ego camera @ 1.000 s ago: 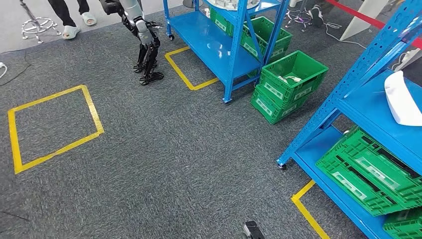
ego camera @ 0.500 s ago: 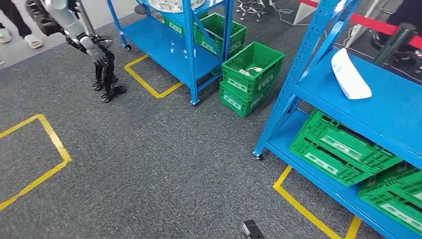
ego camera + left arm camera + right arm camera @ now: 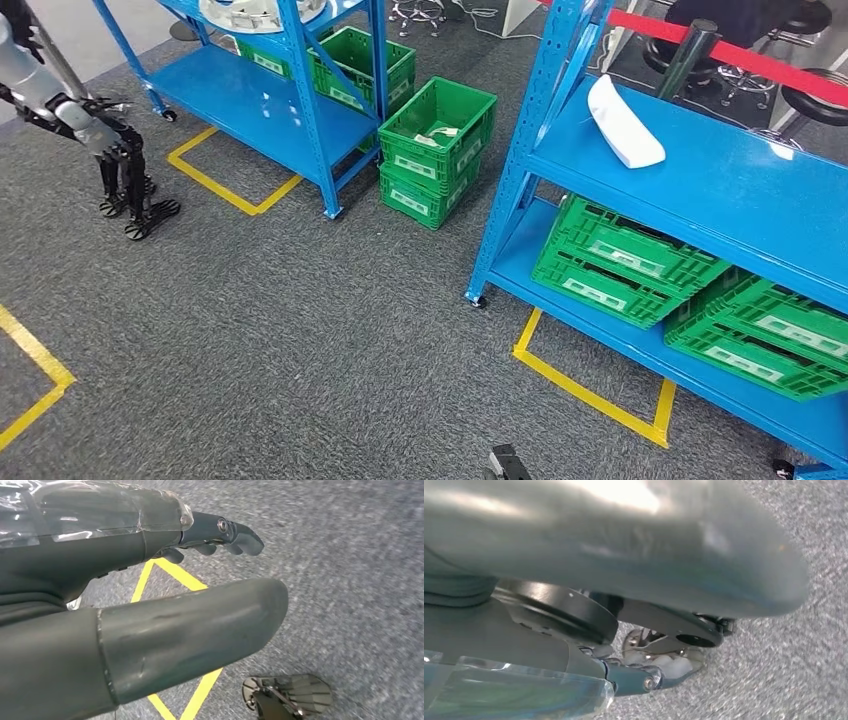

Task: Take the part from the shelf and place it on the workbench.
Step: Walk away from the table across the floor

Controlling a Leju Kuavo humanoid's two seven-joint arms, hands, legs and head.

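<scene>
A white curved part (image 3: 625, 125) lies on the upper blue board of the near shelf (image 3: 740, 190) at the right of the head view. My left hand (image 3: 165, 625) hangs above the grey carpet, thumb and fingers (image 3: 235, 530) apart, with nothing in it. My right hand (image 3: 614, 560) also hangs over the carpet, its thumb held apart from the fingers (image 3: 644, 680) and nothing between them.
Green crates (image 3: 620, 260) fill the near shelf's bottom board. Two stacked green crates (image 3: 435, 150) stand on the floor beside a second blue shelf (image 3: 290, 110) holding a round pale part (image 3: 262, 12). Another humanoid robot (image 3: 100, 140) stands far left. Yellow tape (image 3: 590, 390) marks the carpet.
The camera has swung round, so the whole scene has slid left in the picture. The near shelf with the white part now sits closer to the middle.
</scene>
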